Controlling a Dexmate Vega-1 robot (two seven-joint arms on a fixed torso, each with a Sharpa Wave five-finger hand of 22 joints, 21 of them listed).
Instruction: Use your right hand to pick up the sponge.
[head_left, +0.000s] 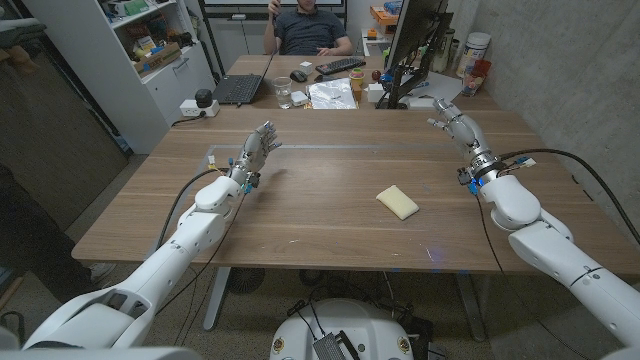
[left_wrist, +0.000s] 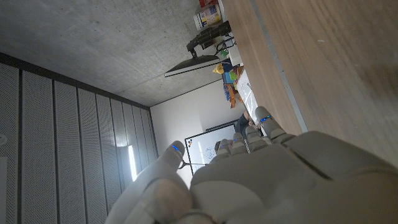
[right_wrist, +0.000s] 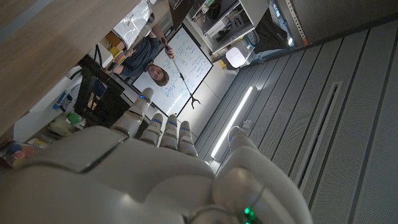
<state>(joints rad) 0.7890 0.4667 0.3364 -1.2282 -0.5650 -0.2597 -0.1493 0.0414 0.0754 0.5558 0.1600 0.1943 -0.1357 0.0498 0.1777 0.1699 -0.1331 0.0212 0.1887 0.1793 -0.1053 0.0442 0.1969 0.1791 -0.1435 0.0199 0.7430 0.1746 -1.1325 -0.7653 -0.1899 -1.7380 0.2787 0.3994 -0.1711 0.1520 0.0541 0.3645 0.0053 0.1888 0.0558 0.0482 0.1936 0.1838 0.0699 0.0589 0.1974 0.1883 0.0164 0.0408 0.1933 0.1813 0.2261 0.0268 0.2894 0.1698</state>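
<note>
We see a long wooden table (head_left: 300, 215) running away from us, its bare planks also showing in both wrist views. At its far end sits a person (head_left: 312, 28) in a dark shirt, behind a clutter of desk things: an open laptop (head_left: 240, 88), a black monitor (head_left: 415, 40) on a stand, a keyboard (head_left: 340, 66), a crumpled white bag (head_left: 332, 95), a drinking glass (head_left: 284, 93) and a computer mouse (head_left: 298, 76). Our left arm (head_left: 190, 240) comes in from the near left corner and ends in the left hand (head_left: 255, 150), raised over the left middle of the table with its fingers apart and reaching forward, holding nothing; from the left wrist view we see the palm side of that hand (left_wrist: 280, 180) with the fingers stretched out side by side. Our right arm (head_left: 545, 235) comes in from the near right corner, and the right hand (head_left: 455, 122) is lifted near the table's right edge, fingers extended and spread, empty as well; the right wrist view shows its palm side with the fingers straight. The sponge (head_left: 398, 202), a pale yellow slab, lies flat on the table right of centre, turned at an angle, nearer to us than the right hand and well apart from both hands.
</note>
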